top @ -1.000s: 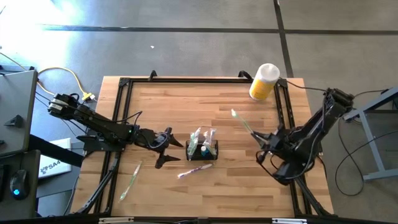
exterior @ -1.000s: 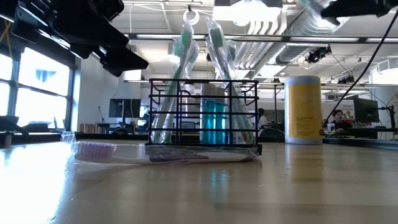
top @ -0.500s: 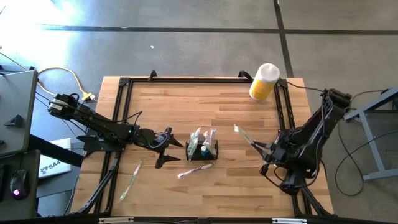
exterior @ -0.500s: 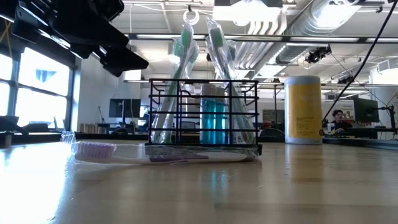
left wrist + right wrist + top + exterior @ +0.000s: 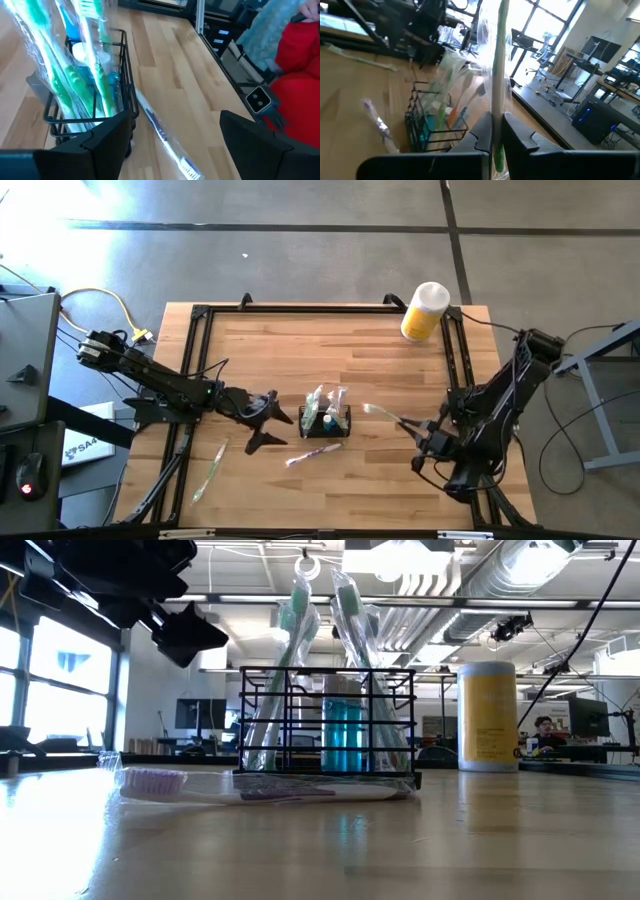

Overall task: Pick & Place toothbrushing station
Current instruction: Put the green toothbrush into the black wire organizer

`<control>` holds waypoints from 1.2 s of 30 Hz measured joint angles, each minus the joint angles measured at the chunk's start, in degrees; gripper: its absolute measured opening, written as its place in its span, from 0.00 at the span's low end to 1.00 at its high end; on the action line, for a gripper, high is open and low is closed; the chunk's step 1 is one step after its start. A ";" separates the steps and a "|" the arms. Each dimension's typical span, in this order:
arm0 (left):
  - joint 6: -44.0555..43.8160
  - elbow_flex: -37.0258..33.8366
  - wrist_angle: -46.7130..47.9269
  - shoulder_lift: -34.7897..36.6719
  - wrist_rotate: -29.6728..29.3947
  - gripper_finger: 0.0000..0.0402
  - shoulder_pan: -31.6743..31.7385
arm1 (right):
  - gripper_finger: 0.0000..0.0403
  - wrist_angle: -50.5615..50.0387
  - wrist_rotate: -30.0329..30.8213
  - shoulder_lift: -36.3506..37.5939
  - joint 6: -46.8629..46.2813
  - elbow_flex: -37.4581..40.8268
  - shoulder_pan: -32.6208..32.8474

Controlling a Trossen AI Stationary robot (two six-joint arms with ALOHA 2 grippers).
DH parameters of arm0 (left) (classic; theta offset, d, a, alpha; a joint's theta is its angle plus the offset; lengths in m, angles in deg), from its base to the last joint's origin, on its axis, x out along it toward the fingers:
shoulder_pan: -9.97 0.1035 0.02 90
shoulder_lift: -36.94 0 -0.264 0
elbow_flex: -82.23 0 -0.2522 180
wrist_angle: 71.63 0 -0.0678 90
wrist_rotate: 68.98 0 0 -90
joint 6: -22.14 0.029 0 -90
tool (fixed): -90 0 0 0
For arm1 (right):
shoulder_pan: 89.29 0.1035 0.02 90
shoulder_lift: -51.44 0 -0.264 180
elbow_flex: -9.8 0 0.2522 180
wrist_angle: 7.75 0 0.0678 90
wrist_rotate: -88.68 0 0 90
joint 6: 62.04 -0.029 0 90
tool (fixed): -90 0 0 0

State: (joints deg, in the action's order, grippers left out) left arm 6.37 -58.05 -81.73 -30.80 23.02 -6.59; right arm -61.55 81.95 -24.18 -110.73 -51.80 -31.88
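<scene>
**Wire caddy at mid-table, one brush carried in**

Wooden planking fills the table (image 5: pixel 300 350), and every place below is given from the toothbrushing station (image 5: pixel 325 420), which stands upright near the table's middle.

Nearest to it, a purple-headed wrapped toothbrush (image 5: pixel 312 452) lies flat just beside its front wall. Inside it, at least three wrapped toothbrushes (image 5: pixel 320 670) lean upright next to a blue item (image 5: pixel 345 735) (what it is cannot be told).

Just beside its left end the left gripper (image 5: pixel 268 423) hovers, fingers spread wide and empty, apart from the wire. Farther off on the other side, the right gripper (image 5: pixel 425 435) is clenched on a green wrapped toothbrush (image 5: pixel 385 414) whose head points toward the station. Farther left, another green toothbrush (image 5: pixel 208 470) lies on the wood. Farthest, a yellow bottle (image 5: pixel 424 311) stands at the back edge.

The station is judged light, stiff and open-meshed, so it is likely to slide or tip if pushed. It would best be taken by a short end wall or top rim wire, clear of the slippery wrappers.
</scene>
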 joint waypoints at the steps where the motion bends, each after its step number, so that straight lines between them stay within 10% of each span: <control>1: -0.03 0.00 -0.02 0.00 0.03 0.74 0.00 | 0.04 1.67 -0.53 -0.04 1.83 0.00 0.00; 22: -19.28 0.02 5.55 0.00 5.92 0.74 -3.16 | 0.04 21.18 -11.90 -1.75 25.14 -0.04 -0.57; 36: 0.16 0.02 -26.98 0.00 0.93 0.74 -15.98 | 0.04 37.71 -23.67 -1.75 37.98 2.52 -3.37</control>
State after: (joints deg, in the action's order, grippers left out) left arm 6.52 -58.03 -108.71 -30.80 23.95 -22.57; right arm -23.84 58.28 -25.92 -72.74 -49.27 -35.25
